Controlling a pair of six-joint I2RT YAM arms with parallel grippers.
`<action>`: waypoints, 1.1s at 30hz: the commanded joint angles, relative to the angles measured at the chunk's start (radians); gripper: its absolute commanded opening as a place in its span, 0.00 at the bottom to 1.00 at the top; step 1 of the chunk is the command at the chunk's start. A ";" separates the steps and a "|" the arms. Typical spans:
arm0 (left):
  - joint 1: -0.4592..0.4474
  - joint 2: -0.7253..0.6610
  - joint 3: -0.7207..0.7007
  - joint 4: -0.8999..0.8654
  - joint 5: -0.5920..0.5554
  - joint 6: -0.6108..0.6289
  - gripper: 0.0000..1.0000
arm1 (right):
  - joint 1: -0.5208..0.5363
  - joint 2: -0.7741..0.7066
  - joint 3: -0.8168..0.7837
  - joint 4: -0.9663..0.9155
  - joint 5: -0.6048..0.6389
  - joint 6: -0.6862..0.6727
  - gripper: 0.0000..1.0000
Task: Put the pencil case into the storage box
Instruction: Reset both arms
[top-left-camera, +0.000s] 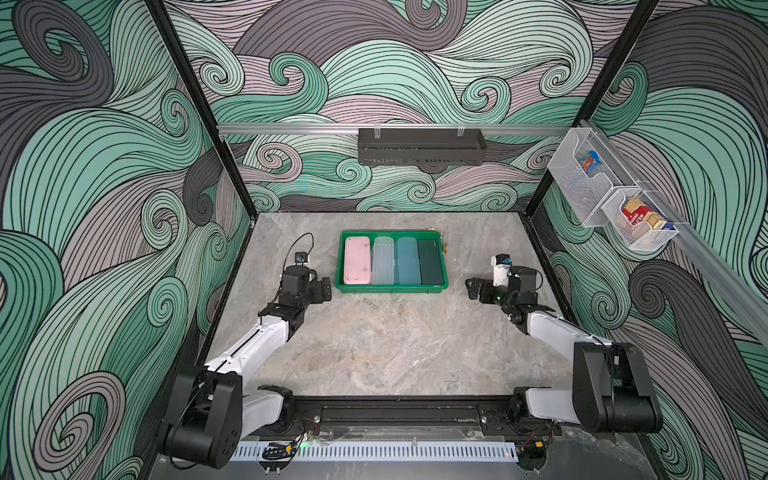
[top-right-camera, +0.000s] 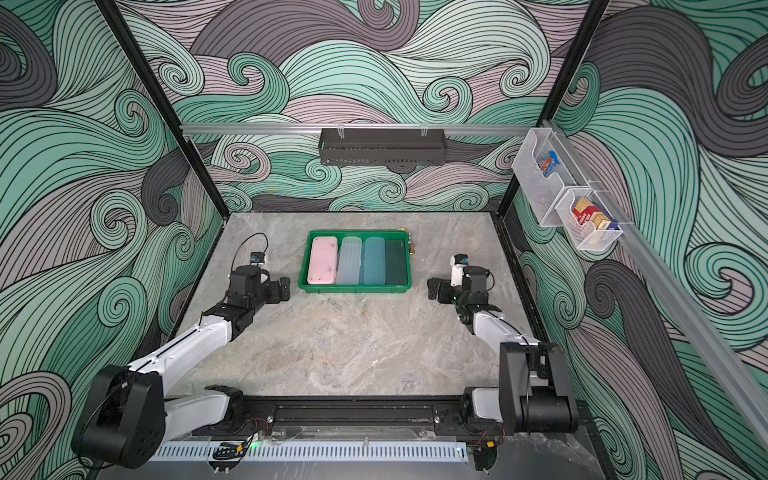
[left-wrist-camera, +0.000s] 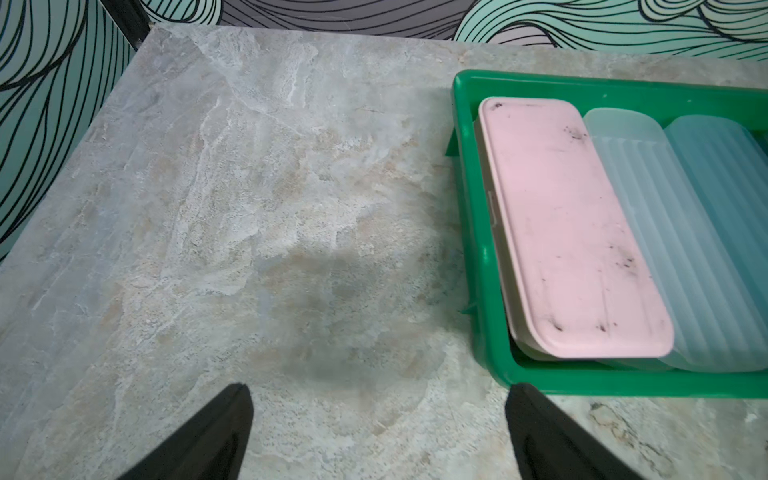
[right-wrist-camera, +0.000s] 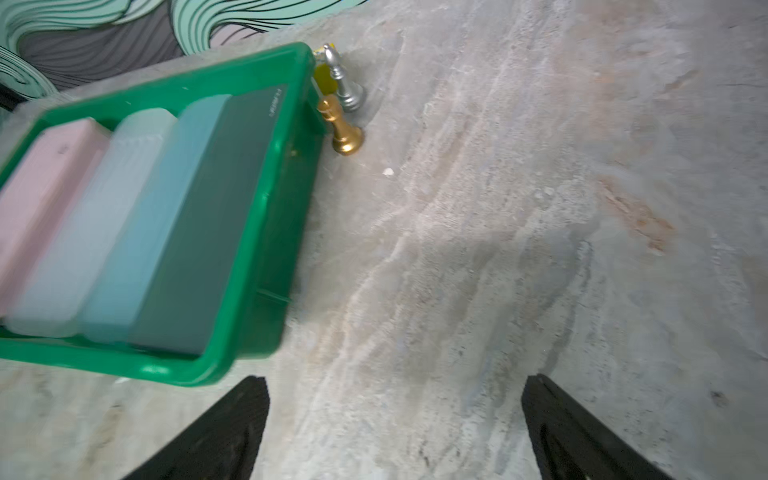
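Left claw (left-wrist-camera: 378, 388) and right claw (right-wrist-camera: 397, 377): both spread wide, empty, flanking shallow bright green plastic storage box (top-left-camera: 392, 288) on grey marbled desk (top-left-camera: 386, 345). Inside, flat, side by side: pink pencil case (top-left-camera: 357, 260), frosted ribbed pencil case (top-left-camera: 382, 260), pale blue pencil case (top-left-camera: 408, 260), dark green pencil case (top-left-camera: 431, 262). Looks finished. Pull back level, clear of rolled rim. Mind gold chess piece (right-wrist-camera: 340, 126) and silver chess piece (right-wrist-camera: 343, 81) just beside box corner. Black perforated trough (top-left-camera: 422, 146), white mesh baskets (top-left-camera: 577, 187): well apart, on walls.

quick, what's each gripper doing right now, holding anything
left gripper: open, holding nothing
right gripper: open, holding nothing
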 joint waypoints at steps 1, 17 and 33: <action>0.015 0.016 -0.008 0.164 0.077 0.101 0.99 | -0.010 0.050 -0.055 0.398 0.093 -0.088 0.99; 0.170 0.346 -0.130 0.697 0.195 0.124 0.99 | 0.002 0.197 -0.143 0.707 0.109 -0.132 0.99; 0.178 0.379 -0.158 0.808 0.189 0.128 0.99 | 0.014 0.216 -0.085 0.623 0.027 -0.175 0.99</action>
